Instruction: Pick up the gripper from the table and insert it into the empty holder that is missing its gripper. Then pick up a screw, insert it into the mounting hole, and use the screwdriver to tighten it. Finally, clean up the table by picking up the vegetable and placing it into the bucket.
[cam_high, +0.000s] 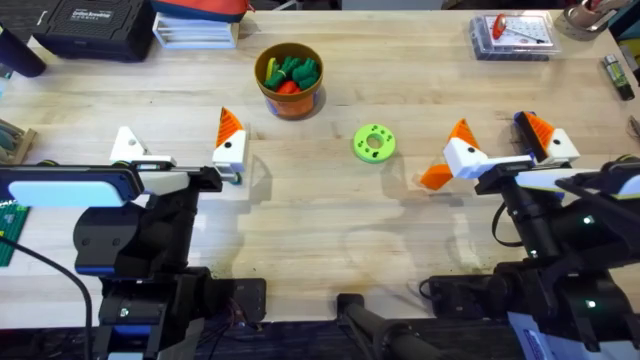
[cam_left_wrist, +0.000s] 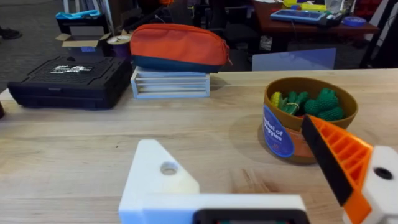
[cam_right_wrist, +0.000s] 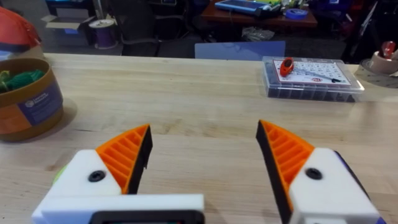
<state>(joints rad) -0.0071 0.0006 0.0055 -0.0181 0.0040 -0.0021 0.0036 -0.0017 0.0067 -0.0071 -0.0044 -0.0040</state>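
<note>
My left gripper (cam_high: 177, 145) stands open over the table's left side. One finger is the plain white holder (cam_high: 125, 147) (cam_left_wrist: 158, 177); its twin (cam_high: 229, 140) carries an orange tip. Ahead of it stands the orange-brown bucket (cam_high: 289, 78) (cam_left_wrist: 280, 134), with green and red toy pieces inside. The green disc lies at mid-table. My right gripper (cam_high: 503, 140) (cam_right_wrist: 205, 155) is open, both fingers orange-tipped. An orange wedge, apparently the loose gripper (cam_high: 435, 177), lies on the table against its left finger. The screwdriver is partly hidden by my right gripper's right finger.
A clear parts box (cam_high: 512, 37) (cam_right_wrist: 314, 78) sits at the back right, with a tape roll (cam_high: 590, 15) beyond it. At the back left are a black case (cam_high: 90, 25) and white trays (cam_high: 197, 30) under an orange pouch (cam_left_wrist: 177, 43).
</note>
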